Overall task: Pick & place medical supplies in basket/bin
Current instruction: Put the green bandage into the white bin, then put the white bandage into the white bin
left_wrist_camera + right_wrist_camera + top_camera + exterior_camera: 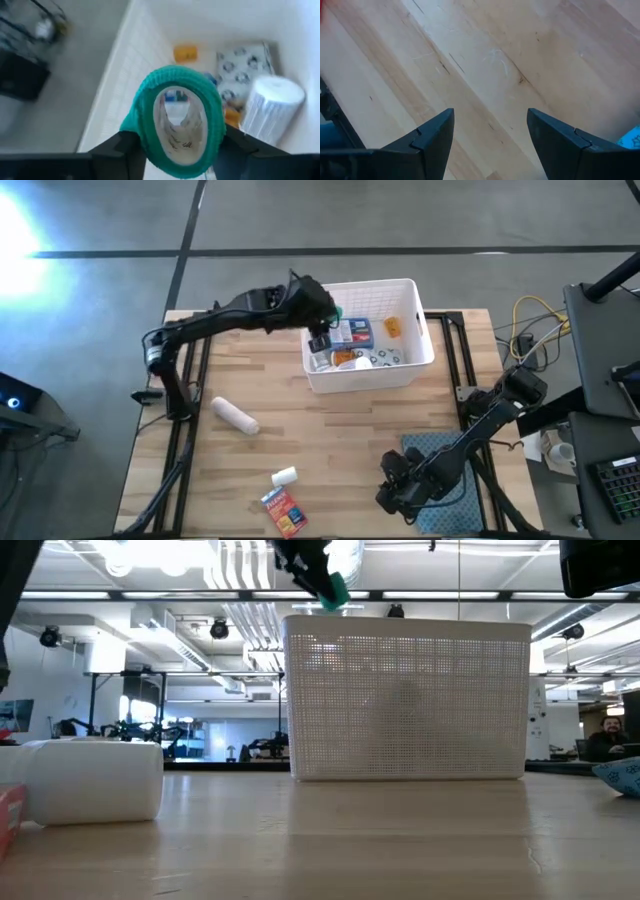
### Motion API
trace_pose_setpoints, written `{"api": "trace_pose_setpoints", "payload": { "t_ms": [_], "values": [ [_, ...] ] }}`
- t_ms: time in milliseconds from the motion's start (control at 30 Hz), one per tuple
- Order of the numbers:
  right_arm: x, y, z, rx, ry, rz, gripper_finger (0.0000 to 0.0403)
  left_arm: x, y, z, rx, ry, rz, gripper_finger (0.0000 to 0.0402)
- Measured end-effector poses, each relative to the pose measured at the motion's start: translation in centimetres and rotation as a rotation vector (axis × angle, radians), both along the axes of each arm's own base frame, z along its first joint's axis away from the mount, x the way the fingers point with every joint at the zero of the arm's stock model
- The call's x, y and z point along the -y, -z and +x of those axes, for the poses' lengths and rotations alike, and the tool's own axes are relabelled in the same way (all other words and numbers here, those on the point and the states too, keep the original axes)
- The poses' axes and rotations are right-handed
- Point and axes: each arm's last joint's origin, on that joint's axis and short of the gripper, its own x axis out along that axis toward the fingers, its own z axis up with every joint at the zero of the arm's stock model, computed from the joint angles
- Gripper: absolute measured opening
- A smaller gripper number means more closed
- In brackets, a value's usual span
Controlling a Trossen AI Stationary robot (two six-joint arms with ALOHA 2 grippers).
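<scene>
The left gripper [175, 150] hung above the left end of the white basket [418, 330], which stood on the far half of the wooden surface [340, 440]. Its jaws were part-way open and closed on a green tape roll [177, 117], one dark finger [117, 150] pressing each side of the ring so that the roll was squeezed into an oval. In the low view the roll [334, 590] sat just above the basket's rim, not touching it.

Inside the basket lay several supplies: a white ribbed bottle [272, 107], a white-blue wipes packet [242, 67] and a small orange item [185, 53] farther along the floor of the basket.

Three items lay on the surface outside the basket: a white gauze roll [235, 416] to the left, and near the front edge a small white bottle [285, 476] with an orange-red box [283, 510] just beside it.

The right gripper [490, 135] waited low over the near right part of the surface, beside the teal-grey cloth mat [430, 448]. Its jaws stood wide apart, with nothing between them but bare wood.
</scene>
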Motion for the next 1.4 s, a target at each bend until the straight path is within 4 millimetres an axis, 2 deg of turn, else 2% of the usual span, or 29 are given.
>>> {"api": "trace_pose_setpoints", "payload": {
  "t_ms": [167,300,400,500,633,733,867,1067,1267,1400],
  "values": [
    [-0.1,0.0,0.0,0.005,0.011,0.010,0.0240,-0.7,1.3,1.4,-0.142,-0.004,-0.047,0.0215],
    [-0.1,0.0,0.0,0.006,0.011,0.011,0.0240,-0.4,0.3,1.1,-0.218,-0.009,0.003,0.0260],
    [-0.1,0.0,0.1,0.006,0.010,0.010,0.0240,0.1,-0.8,-0.3,-0.313,-0.042,0.075,0.0279],
    [0.0,0.0,0.1,0.005,-0.009,-0.001,0.0240,1.2,-1.7,-2.2,-0.404,0.008,0.060,0.0284],
    [0.4,0.0,0.5,0.005,-0.034,-0.021,0.0240,4.6,-3.2,-5.9,-0.436,0.138,-0.079,0.0285],
    [0.8,-0.1,0.8,0.018,-0.051,-0.057,0.0240,7.4,-2.8,-7.2,-0.438,0.209,-0.097,0.0285],
    [1.6,0.0,1.5,0.011,-0.082,-0.081,0.0240,11.3,0.3,-8.3,-0.538,0.272,-0.131,0.0285],
    [2.4,-0.1,2.3,0.003,-0.106,-0.073,0.0240,15.8,7.3,-11.4,-0.690,0.207,-0.233,0.0285],
    [2.7,-0.1,2.7,0.010,-0.186,-0.102,0.0240,18.4,14.7,-13.9,-0.775,0.297,-0.286,0.0285],
    [3.1,-0.1,3.0,-0.009,-0.219,-0.088,0.0240,18.6,18.0,-14.8,-0.833,0.332,-0.256,0.0285]
  ]
}}
